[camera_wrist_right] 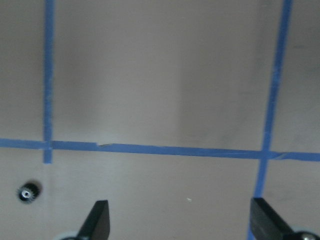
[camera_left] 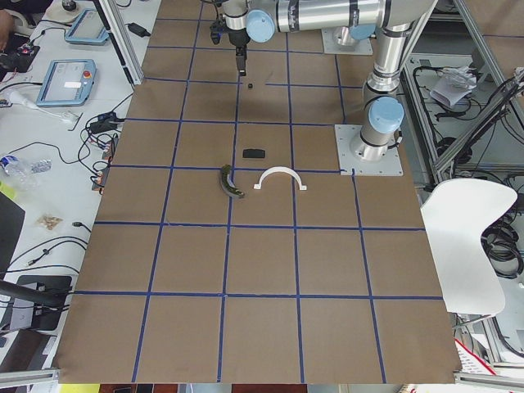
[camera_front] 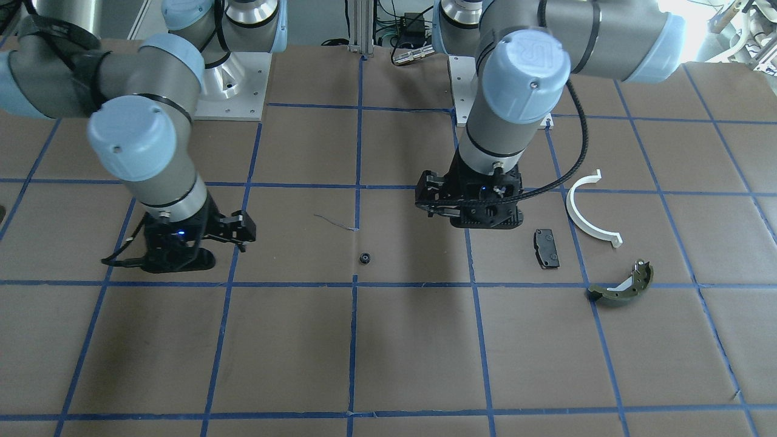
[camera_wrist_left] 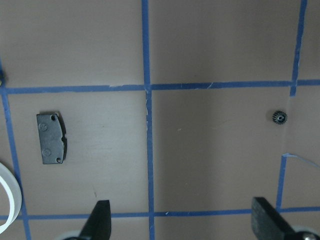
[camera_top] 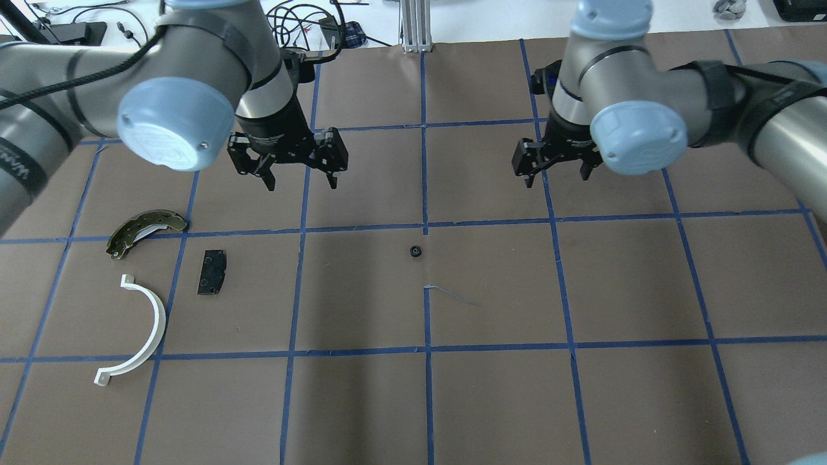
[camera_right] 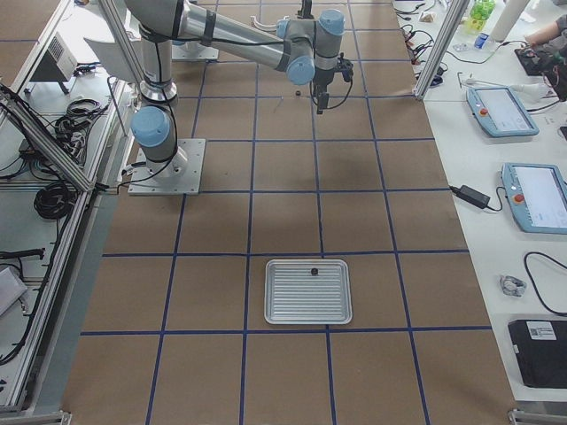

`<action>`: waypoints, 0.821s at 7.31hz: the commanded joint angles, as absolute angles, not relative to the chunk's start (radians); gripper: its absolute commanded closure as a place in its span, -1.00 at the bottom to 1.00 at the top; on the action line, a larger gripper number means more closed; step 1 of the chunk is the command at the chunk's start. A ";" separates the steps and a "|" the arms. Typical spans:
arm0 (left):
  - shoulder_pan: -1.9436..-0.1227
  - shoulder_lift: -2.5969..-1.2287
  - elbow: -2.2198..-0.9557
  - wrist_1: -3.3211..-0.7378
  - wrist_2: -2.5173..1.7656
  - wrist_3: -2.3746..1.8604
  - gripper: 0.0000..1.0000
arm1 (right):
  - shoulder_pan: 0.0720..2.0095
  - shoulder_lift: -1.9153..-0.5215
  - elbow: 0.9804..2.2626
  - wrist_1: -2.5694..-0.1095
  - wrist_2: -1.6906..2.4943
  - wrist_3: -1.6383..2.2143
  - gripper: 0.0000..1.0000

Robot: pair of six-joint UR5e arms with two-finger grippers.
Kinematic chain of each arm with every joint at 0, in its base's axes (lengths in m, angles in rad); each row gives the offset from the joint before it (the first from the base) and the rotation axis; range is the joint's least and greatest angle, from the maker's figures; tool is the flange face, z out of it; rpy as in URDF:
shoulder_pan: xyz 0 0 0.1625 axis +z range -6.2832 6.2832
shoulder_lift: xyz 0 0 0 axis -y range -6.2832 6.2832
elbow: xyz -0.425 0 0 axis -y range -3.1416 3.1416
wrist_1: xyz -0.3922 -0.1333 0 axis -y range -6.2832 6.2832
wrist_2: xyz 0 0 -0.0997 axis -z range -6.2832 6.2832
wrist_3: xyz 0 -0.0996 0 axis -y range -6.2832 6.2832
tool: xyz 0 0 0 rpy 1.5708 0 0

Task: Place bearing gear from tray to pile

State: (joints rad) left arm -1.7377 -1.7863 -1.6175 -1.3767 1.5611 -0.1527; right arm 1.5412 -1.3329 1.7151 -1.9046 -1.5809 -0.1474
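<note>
Overhead: bearing gear (camera_top: 415,251) sits mid-tabletop (camera_top: 491,400), between the arms. Left hand (camera_top: 302,185) and right hand (camera_top: 556,180) hover wide, empty.
Pile: white half-ring (camera_top: 152,323), black pad (camera_top: 212,272) and brake shoe (camera_top: 145,227), well apart on the left.
Left wrist: gear lies flat, bore up, axis vertical. It is round, so no long axis.
Right side: tray (camera_right: 306,301) far off, holding a small dark item (camera_right: 313,270) I cannot identify.
Judgement: the centre spot suits both arms' reach.

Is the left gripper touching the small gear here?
Apart. The overhead view shows bare brown paper between the open left gripper and the gear. The left wrist view shows the gear lying clear ahead of the jaws.
</note>
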 commanded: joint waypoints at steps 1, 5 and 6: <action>-1.827 -1.883 -1.675 -1.196 1.560 -0.227 -1.00 | 1.332 -1.364 1.715 -1.844 -1.583 -0.430 -1.00; -1.925 -2.023 -1.727 -0.993 1.560 -0.316 -1.00 | 1.194 -1.436 1.710 -1.853 -1.685 -0.639 -1.00; -1.942 -2.048 -1.727 -0.992 1.560 -0.311 -1.00 | 1.096 -1.410 1.709 -1.853 -1.672 -0.740 -1.00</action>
